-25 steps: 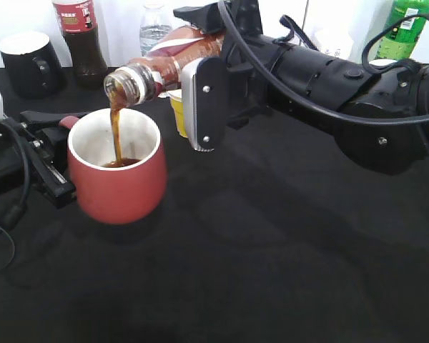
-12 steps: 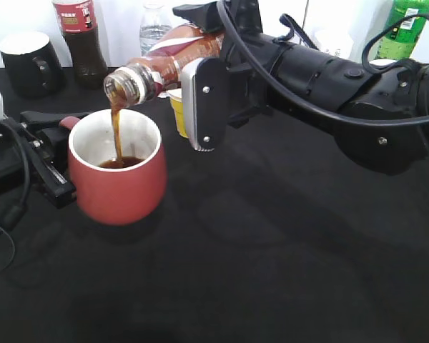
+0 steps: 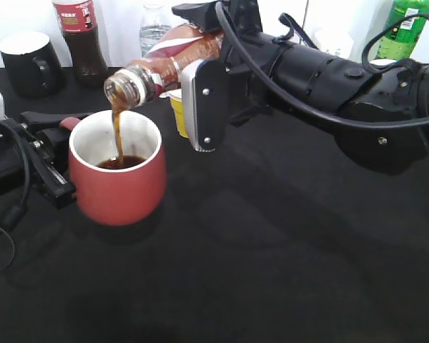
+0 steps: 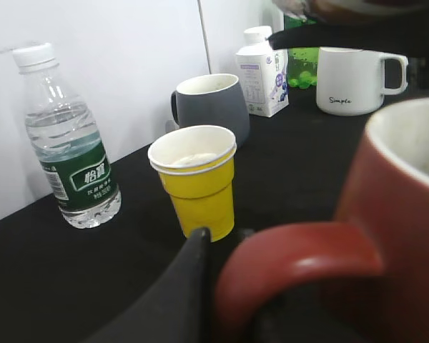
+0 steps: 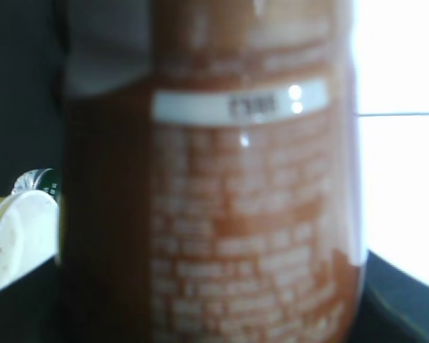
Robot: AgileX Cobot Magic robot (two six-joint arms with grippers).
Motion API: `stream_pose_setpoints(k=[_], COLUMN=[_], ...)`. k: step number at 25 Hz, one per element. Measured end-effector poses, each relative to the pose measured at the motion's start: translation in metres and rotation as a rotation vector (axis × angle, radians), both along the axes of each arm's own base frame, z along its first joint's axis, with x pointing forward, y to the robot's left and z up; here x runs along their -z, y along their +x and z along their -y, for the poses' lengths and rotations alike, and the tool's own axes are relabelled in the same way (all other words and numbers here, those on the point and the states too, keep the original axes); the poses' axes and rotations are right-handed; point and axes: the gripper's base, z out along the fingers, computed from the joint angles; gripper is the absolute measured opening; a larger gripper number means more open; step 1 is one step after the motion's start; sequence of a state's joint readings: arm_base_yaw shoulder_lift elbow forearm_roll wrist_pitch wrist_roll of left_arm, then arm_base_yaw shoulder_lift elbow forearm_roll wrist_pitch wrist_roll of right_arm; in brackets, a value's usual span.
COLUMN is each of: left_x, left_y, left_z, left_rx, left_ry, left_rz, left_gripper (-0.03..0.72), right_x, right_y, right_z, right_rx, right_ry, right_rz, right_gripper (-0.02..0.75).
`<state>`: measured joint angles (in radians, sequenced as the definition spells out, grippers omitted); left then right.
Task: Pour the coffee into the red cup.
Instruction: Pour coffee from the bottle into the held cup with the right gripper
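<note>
The coffee bottle point(image 3: 168, 63) is tipped mouth-down to the left, and a brown stream falls from its mouth into the red cup point(image 3: 118, 187), which holds dark liquid. My right gripper point(image 3: 204, 64) is shut on the bottle's body; its label fills the right wrist view point(image 5: 250, 214). My left gripper point(image 3: 53, 153) is shut on the cup's loop handle point(image 4: 293, 268), left of the cup, which is held above the black table.
A small yellow cup point(image 4: 196, 182) stands just behind the pour. A black mug point(image 3: 28, 63), a cola bottle point(image 3: 80, 39) and a water bottle point(image 4: 68, 153) line the back. A grey mug point(image 4: 211, 107), a carton point(image 4: 261, 71), a white mug point(image 4: 354, 78) and a green bottle point(image 3: 404, 28) stand farther right.
The bottle stays tipped and keeps pouring; the dark liquid in the red cup has risen a little. Neither arm has visibly moved.
</note>
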<state>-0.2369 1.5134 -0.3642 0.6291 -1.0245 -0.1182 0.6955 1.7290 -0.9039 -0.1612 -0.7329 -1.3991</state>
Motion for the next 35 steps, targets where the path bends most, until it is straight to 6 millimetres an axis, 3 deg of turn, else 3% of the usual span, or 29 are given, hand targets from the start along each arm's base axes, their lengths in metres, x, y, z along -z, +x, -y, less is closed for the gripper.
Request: stream_pose_setpoints(k=[35], left_x=[0.0002], left_y=[-0.0001], left_z=[0.0000], left_rx=[0.001], left_ry=[0.002], left_rz=[-0.001], left_gripper=[0.088], right_x=[-0.0025], right_y=[0.0002], right_z=[-0.0003], right_rx=[-0.001], right_ry=[0.000], right_rz=[0.033], right_gripper=[0.529])
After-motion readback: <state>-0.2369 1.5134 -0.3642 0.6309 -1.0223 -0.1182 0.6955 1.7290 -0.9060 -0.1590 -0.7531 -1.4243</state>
